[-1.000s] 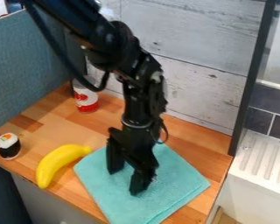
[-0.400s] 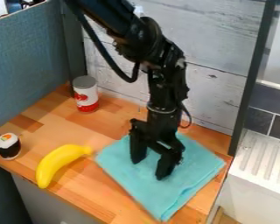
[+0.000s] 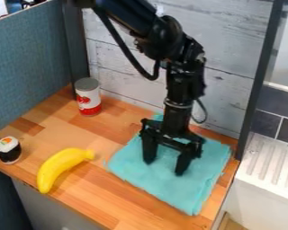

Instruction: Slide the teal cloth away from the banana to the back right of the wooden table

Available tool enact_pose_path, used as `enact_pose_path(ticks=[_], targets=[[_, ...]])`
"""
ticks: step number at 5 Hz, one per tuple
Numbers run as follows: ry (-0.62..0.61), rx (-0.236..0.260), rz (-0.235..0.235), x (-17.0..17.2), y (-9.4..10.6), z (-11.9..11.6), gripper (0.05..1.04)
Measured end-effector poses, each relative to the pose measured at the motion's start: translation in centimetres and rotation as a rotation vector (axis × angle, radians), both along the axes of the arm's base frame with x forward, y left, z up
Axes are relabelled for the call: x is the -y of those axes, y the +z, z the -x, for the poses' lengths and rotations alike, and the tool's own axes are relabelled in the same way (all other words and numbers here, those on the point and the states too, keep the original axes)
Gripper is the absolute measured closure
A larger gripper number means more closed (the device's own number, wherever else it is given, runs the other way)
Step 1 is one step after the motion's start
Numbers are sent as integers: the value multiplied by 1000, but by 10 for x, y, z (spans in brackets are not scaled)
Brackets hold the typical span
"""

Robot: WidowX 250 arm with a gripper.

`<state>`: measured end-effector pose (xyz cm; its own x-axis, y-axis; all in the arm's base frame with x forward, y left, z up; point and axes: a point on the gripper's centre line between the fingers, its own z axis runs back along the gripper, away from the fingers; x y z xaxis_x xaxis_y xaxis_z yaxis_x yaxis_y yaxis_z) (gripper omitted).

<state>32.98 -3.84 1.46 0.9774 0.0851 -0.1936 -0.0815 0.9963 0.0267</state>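
Cloth (image 3: 190,194), turquoise and roughly flat with a slightly rumpled surface, lying right of centre on the wooden desk (image 3: 104,197), with near corner towards the lower edge of the frame. Left of it, across a narrow strip of bare wood, a yellow banana (image 3: 57,168), close to the front edge of the desk. At the far left of the frame, near the same edge, an upright sushi roll (image 3: 9,151). Right of centre, a black hand (image 3: 165,167), pointing down with fingers spread, tips apart and apparently touching the cloth; nothing pinched between them. Farther back, upper left of centre, a standing red-and-white can (image 3: 88,98), before the plank wall (image 3: 231,92).

Step in hand, by judgement: contact with the fabric from above, without a grip. Likely demand of the next move: light, even pressure for any slide, or a raised fold between the tips before any closing. Limited room at right, with the desk's side edge and a dark post (image 3: 256,81) near the cloth; widest open wood at left, between banana and can.
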Motion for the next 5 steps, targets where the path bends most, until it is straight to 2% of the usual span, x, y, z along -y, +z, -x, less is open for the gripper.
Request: enact_pose_path(ticks=[2, 3, 4, 5], targets=[[4, 73, 4, 11, 8, -18, 82], [-23, 73, 0, 10, 13, -20, 82], [-18, 107, -23, 4, 37, -6, 82], [-38, 184, -12, 7, 83, 26, 82]])
